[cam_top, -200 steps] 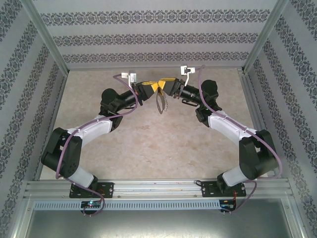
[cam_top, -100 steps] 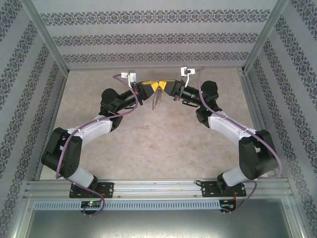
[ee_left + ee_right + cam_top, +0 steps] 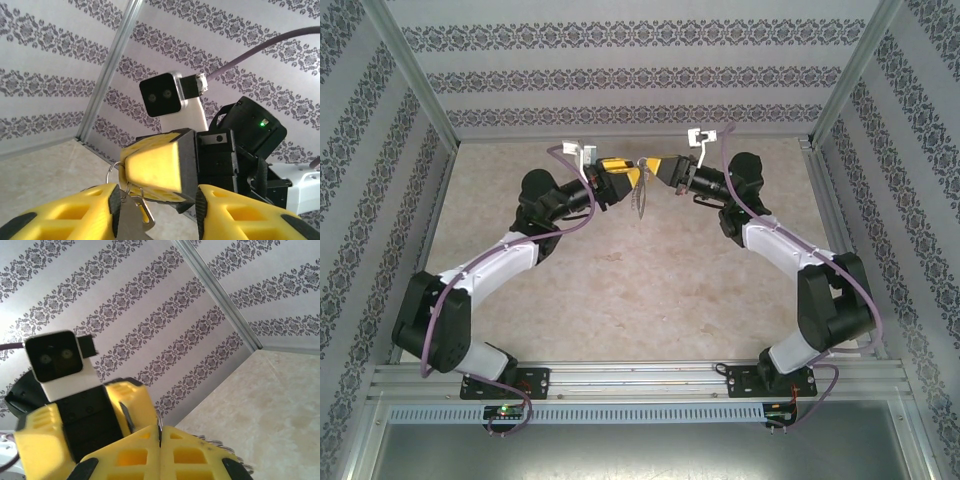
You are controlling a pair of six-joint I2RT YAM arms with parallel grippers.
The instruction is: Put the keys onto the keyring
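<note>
the two arms meet in the air over the far part of the surface point(image 3: 640, 300). the right pincer point(image 3: 657, 168) is fully closed, and the keyring point(image 3: 641, 200) hangs below its tip, well above the surface. in the right wrist view the keyring's fringe of tiny metal bits point(image 3: 222, 446) peeks out just behind the closed fingers, so the right pincer most likely has the keyring pinched by its top edge. the left pincer point(image 3: 626, 176) stands partly open, one finger on either side of the right pincer's tip, and it grips nothing that can be seen. in the left wrist view a small wire ring point(image 3: 114, 170) and a flat silver piece point(image 3: 131, 220) dangle at that tip, the silver piece right against one left finger point(image 3: 65, 215). whether that piece is the key cannot be told; no yellow head stands out among the yellow fingers.

the main danger is a drop. the keyring hangs from a thin pinch by one pincer alone, so a slip, or a knock from the left fingers so close by, could twist it loose and send it down to the surface. if the silver piece is the key and is not truly threaded on, the parted left fingers leave it free to fall. the two tips nearly touch, so a small misjudged move could jam one pincer against the other. the dangling keyring may also swing and spoil a regrasp.
</note>
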